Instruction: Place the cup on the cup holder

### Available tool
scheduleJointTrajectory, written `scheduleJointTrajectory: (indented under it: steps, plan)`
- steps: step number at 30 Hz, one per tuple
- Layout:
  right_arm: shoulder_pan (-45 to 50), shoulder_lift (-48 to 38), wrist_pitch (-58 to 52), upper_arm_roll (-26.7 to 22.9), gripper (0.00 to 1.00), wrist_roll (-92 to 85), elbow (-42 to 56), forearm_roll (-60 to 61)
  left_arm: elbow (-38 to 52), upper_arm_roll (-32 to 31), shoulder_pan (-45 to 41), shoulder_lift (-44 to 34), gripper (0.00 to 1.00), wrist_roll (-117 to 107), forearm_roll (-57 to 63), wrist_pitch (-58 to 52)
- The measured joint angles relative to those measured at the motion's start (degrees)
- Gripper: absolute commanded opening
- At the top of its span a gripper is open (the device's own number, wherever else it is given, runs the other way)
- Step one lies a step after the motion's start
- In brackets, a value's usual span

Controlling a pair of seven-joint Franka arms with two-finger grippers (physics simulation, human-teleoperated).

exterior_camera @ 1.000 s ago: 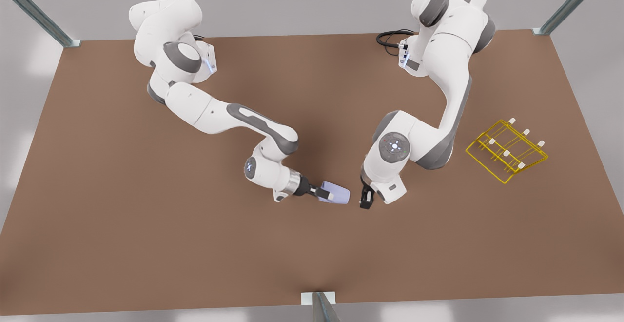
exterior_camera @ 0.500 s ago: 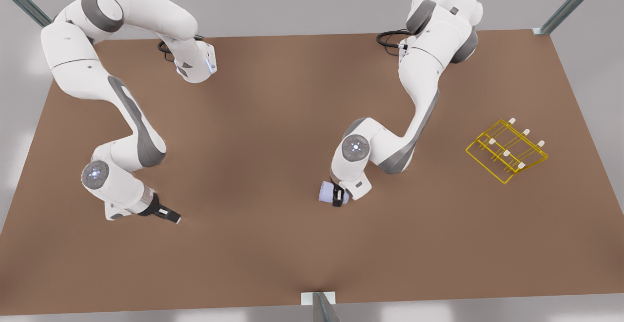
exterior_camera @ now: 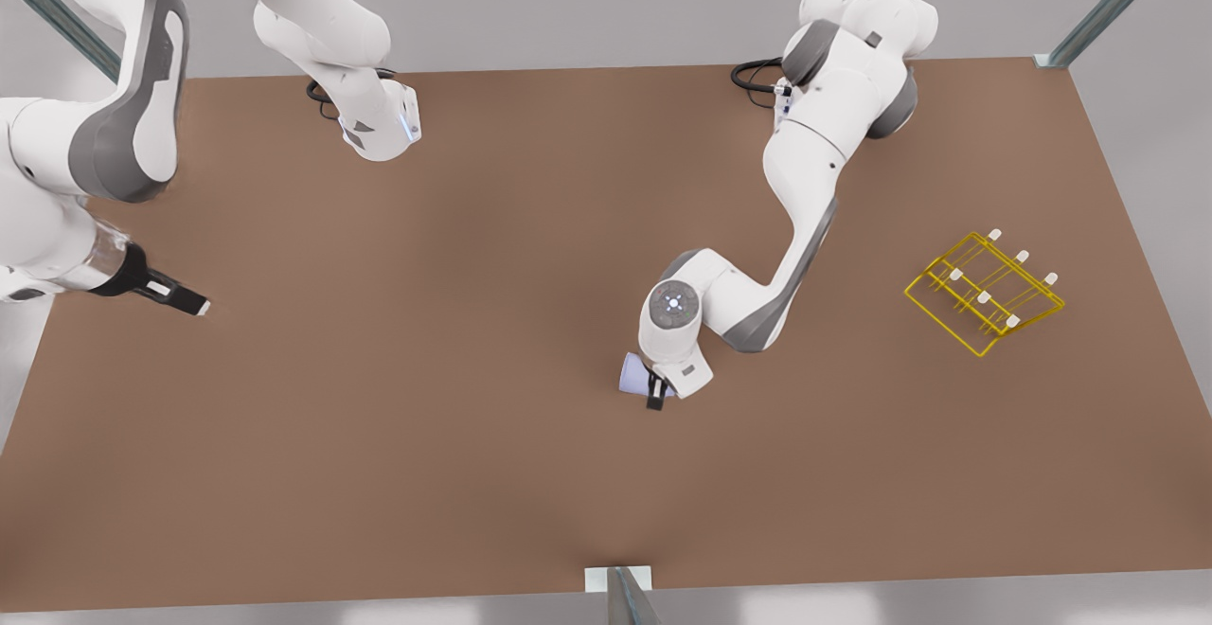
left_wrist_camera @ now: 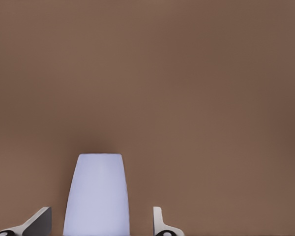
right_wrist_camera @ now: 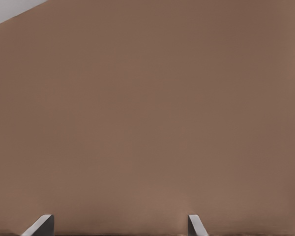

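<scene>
The lavender-blue cup [exterior_camera: 632, 375] lies on the table near the front middle. My left gripper [exterior_camera: 653, 398] is open around it. In the left wrist view the cup [left_wrist_camera: 96, 196] lies between the two fingertips [left_wrist_camera: 39, 223] of the left gripper [left_wrist_camera: 101, 223], narrow end pointing away. The yellow wire cup holder [exterior_camera: 985, 292] with white-tipped prongs sits on the table at the front view's right, well apart from the cup. My right gripper [exterior_camera: 194, 306] waits at the front view's far left, open with nothing in it [right_wrist_camera: 120, 223].
The brown table [exterior_camera: 492, 473] stretches bare between the cup and the cup holder. Metal frame posts [exterior_camera: 620, 592] stand at the front edge and at the back corners. A black cable [exterior_camera: 757, 76] loops at the base of the left arm.
The right arm let go of the cup and swung away to the front view's far left. The left gripper came to the cup and has shifted only slightly since.
</scene>
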Motion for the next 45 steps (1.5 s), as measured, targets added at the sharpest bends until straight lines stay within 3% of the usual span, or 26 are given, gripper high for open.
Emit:
scheduleJointTrajectory:
  steps: [10,23,32,39,45]
  plan:
    - [1.4,0.8,-6.4,6.1,1.00,-5.9,-0.4,1.0,0.3,-0.1,-0.8,3.2,1.00,1.7,0.4,2.9]
    - [2.3,2.1,-8.5,6.1,1.00,-9.9,0.2,1.2,-3.5,0.0,-1.9,3.2,1.00,4.7,6.4,3.2]
    - [0.2,4.7,-10.9,6.3,1.00,-11.5,6.0,2.4,-3.5,0.0,-1.9,4.7,1.00,5.8,7.3,3.4]
    - [2.9,0.8,-7.1,6.4,1.00,-9.9,0.0,1.0,-3.4,0.0,-2.0,6.1,1.00,6.3,8.3,3.5]
    - [3.5,1.4,-3.8,6.4,1.00,-9.0,0.4,1.2,-3.2,-0.1,-1.7,6.8,1.00,6.7,8.2,3.5]
